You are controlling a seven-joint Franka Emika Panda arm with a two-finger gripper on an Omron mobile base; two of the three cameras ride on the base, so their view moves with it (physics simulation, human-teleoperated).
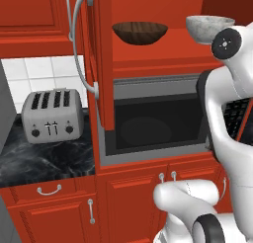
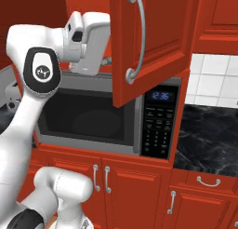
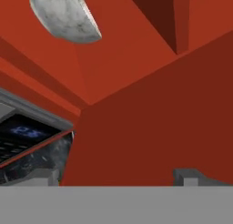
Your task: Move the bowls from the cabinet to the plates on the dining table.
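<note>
1. In front of the open cabinet, the gripper stands spread wide with nothing between its fingertips.
2. Ahead of it in the hand view, the white marbled bowl sits well apart from the fingers.
3. On the same red shelf, the dark wooden bowl rests left of the white one, the two apart.
4. Below the shelf sits a microwave; its clock panel glows.
5. Left of that, a toaster stands on the black worktop.
</note>
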